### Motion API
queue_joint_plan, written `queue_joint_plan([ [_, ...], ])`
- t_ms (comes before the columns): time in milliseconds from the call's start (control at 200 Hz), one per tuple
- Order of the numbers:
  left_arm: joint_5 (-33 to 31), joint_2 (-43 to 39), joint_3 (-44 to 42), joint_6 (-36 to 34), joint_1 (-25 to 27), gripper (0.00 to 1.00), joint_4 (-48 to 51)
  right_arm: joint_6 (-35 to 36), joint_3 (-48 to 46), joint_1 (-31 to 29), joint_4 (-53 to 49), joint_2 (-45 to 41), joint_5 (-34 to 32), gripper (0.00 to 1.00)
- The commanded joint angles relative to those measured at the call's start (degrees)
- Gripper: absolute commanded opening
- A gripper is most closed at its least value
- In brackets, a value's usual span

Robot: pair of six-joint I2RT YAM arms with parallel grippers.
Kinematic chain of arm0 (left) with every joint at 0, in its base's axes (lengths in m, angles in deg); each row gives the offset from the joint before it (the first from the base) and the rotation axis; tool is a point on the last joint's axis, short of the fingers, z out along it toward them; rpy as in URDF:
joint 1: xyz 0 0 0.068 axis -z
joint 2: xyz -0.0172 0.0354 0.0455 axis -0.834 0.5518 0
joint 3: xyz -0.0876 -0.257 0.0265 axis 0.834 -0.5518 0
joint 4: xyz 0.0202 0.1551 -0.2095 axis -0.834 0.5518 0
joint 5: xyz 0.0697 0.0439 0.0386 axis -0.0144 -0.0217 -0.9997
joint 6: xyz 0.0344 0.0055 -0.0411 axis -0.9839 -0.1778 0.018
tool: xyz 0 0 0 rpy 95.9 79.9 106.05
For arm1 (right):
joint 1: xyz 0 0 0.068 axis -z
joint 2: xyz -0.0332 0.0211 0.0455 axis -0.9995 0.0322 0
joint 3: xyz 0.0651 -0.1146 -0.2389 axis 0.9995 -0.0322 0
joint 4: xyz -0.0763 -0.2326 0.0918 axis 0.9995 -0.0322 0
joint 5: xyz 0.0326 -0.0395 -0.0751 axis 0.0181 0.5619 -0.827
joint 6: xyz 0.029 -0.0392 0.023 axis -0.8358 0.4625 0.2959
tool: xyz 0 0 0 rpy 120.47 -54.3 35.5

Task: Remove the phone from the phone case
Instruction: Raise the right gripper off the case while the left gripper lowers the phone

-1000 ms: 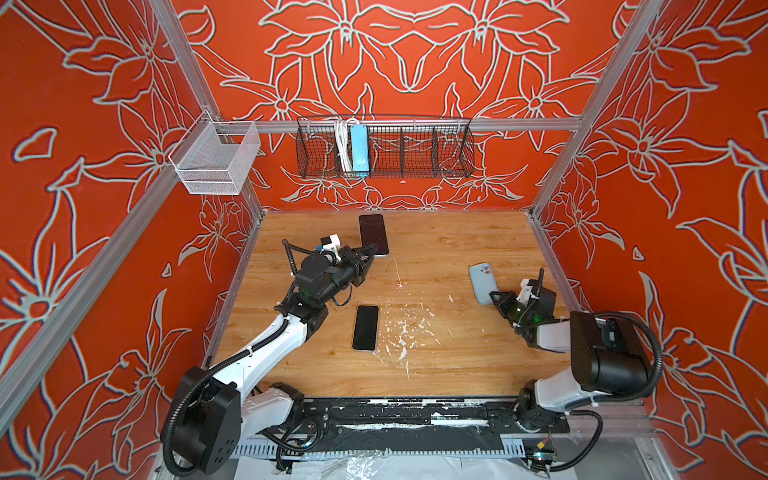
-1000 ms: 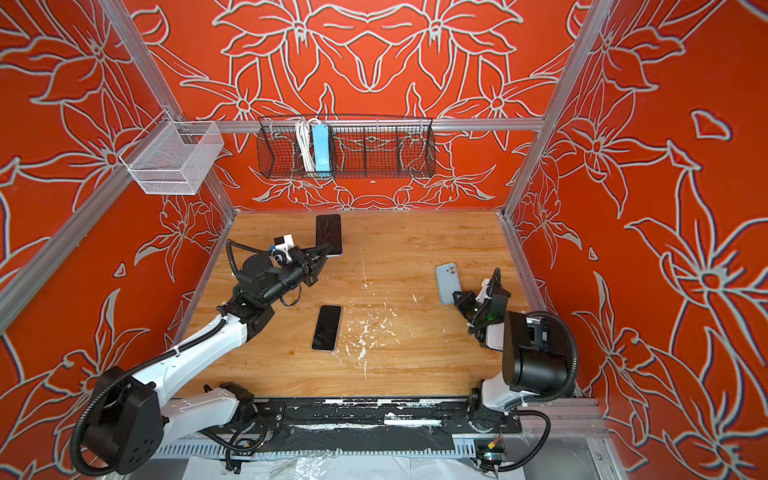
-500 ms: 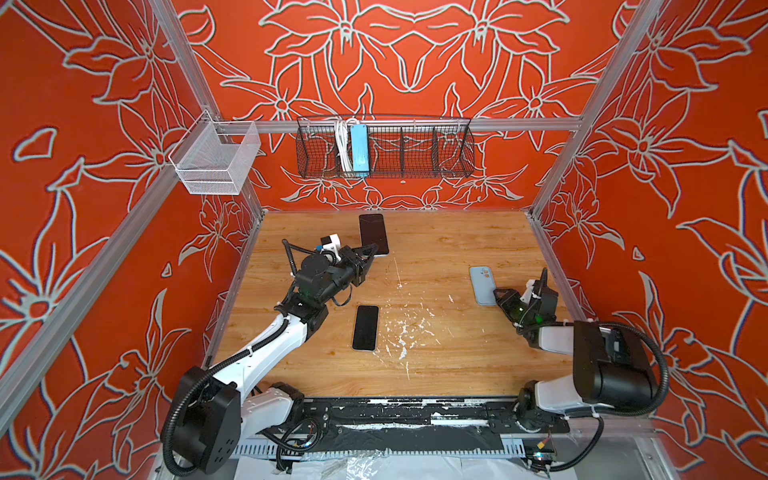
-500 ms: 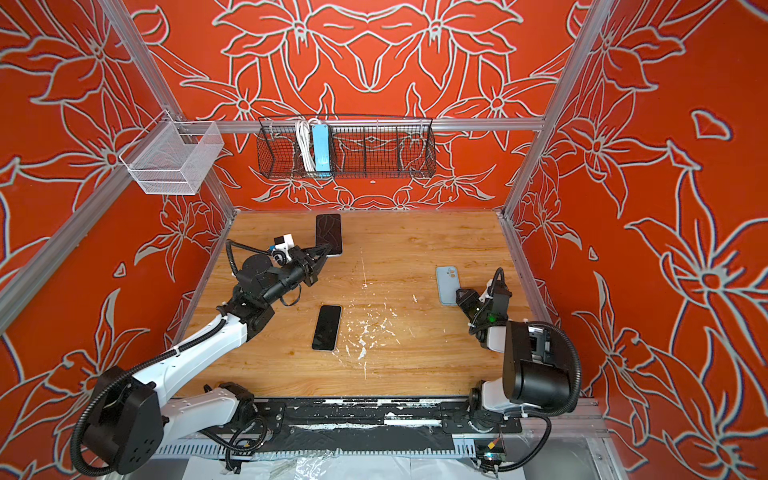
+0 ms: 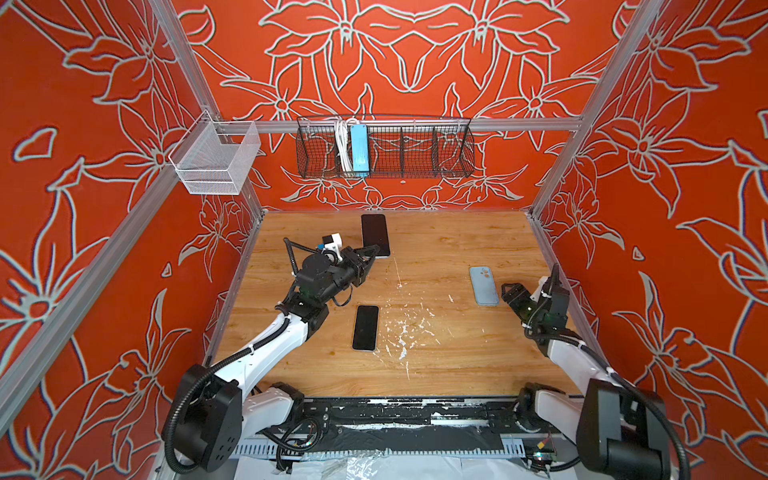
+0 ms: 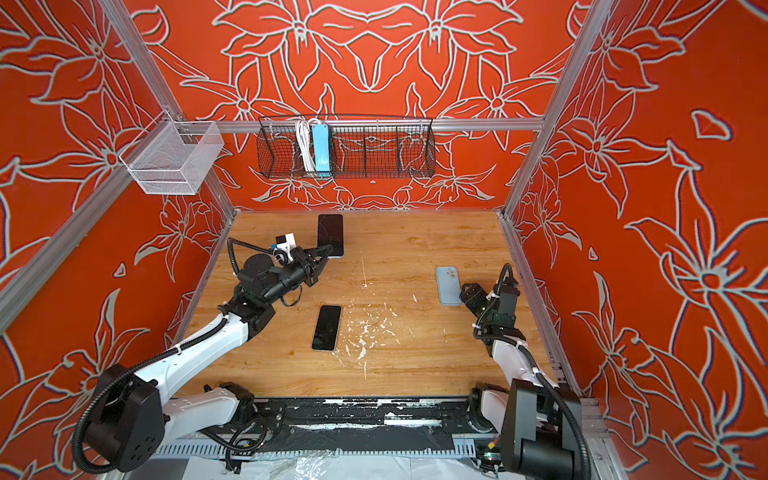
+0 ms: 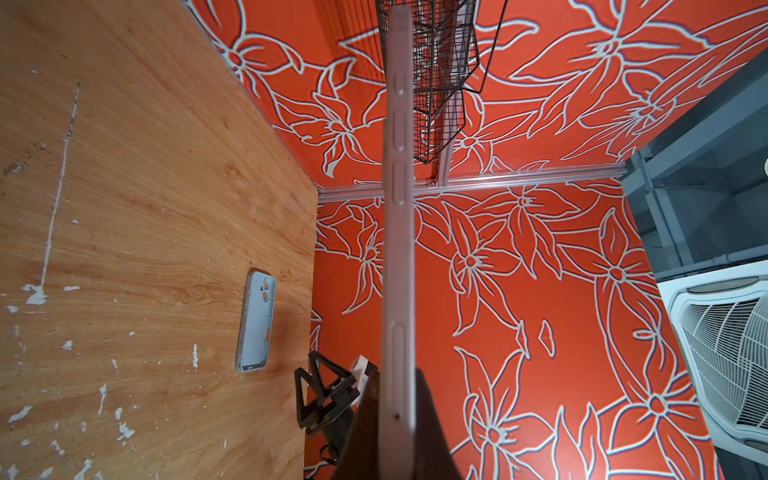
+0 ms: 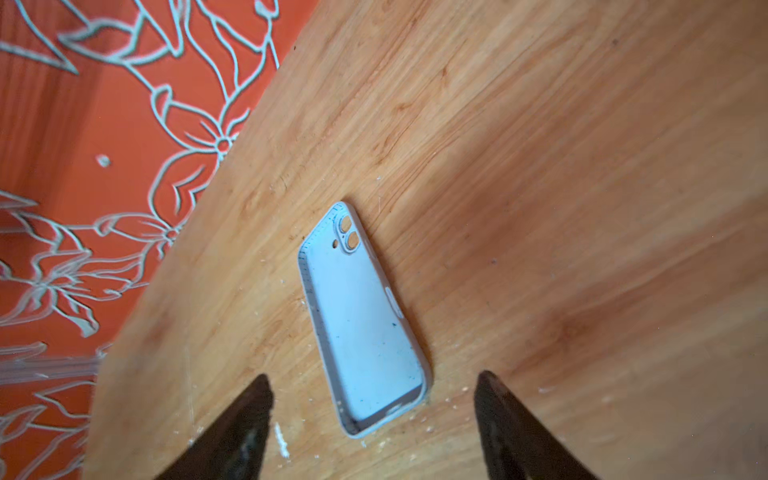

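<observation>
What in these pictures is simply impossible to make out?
- Left wrist view: the held phone shows edge-on, so its screen and back are hidden; the left jaws gripping it are blurred and cut off by the frame edge.
- Right wrist view: the blue case lies hollow side up, its outer back hidden against the table.
- In both top views: the blue item in the wire basket is too small to identify.

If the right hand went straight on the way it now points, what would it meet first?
Probably the empty light blue phone case lying flat on the wooden table, just ahead of the open right hand; depth is unclear.
</observation>
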Motion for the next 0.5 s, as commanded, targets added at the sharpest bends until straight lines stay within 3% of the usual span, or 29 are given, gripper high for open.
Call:
queue_joint_plan([
  [0, 1.03, 1.52, 1.28, -3.72, 0.35, 0.00, -3.41, 3.74, 1.93, -0.32, -8.99, -3.11, -0.44, 0.98],
  [275, -9.36, 8.30, 2.17, -9.65, 8.86, 0.00, -5.14, 3.04, -0.46, -1.15, -13.23, -11.83, 3.13, 0.98],
  [495, -10.13, 19.47, 1.75, -6.36, 11.00, 0.00, -17.07, 1.37, -4.42, -2.25, -15.79, -17.87, 3.87, 0.98],
])
